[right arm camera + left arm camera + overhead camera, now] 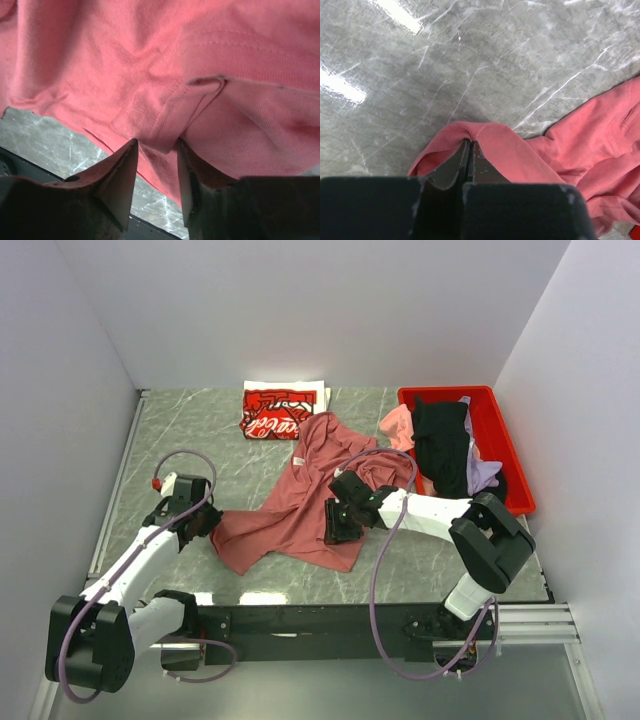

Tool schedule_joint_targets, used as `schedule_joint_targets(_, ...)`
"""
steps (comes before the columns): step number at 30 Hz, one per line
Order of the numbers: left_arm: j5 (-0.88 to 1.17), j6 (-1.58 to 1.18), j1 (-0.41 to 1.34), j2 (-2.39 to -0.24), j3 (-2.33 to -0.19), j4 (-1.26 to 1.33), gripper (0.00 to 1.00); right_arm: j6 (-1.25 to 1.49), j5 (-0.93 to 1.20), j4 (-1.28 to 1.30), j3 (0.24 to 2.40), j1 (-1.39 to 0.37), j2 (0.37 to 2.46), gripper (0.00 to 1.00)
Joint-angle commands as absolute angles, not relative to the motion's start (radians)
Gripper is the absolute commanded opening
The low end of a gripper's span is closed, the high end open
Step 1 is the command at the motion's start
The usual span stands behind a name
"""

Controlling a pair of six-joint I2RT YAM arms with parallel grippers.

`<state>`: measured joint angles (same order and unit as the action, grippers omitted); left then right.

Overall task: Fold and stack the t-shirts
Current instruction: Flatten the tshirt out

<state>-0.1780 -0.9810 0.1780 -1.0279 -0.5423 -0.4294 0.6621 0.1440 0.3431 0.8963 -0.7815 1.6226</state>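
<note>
Dusty-rose t-shirt spread on the table, one arm at each side of it.

At the left, the left gripper was clenched on the near-left edge of the dusty-rose t-shirt, its fingertips pressed together with the hem humped over them. The shirt lay crumpled across the middle of the grey marbled table, running from that gripper back toward the red bin. Behind it, near the back wall, the red-and-white t-shirt lay folded flat on a white one. At the shirt's near-right edge the right gripper stood with its jaws partly apart and a fold of rose cloth between the fingers; whether they gripped it I cannot tell. In the bin at the right lay the pink t-shirt, the black t-shirt and the lavender t-shirt, heaped together.
</note>
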Motion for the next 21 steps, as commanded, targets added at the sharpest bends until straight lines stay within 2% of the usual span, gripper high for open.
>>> schedule_joint_targets(1, -0.163, -0.954, 0.175, -1.029, -0.537, -0.403, 0.01, 0.669, 0.141, 0.296, 0.91, -0.792, 1.634, 0.43)
schedule_joint_targets(9, -0.167, -0.953, 0.175, -1.008, -0.532, -0.402, 0.01, 0.669, 0.153, 0.295, 0.931, -0.795, 1.647, 0.35)
schedule_joint_targets(18, -0.16, -0.948, 0.173, -0.999, -0.528, -0.391, 0.01, 0.669, 0.112, 0.313, 0.948, -0.804, 1.647, 0.1)
schedule_joint_targets(19, -0.16, -0.948, 0.173, -0.997, -0.528, -0.393, 0.01, 0.669, 0.104, 0.314, 0.95, -0.804, 1.643, 0.03)
schedule_joint_targets(21, -0.164, -0.95, 0.173, -0.997, -0.528, -0.396, 0.01, 0.669, 0.1, 0.311, 0.948, -0.804, 1.635, 0.0)
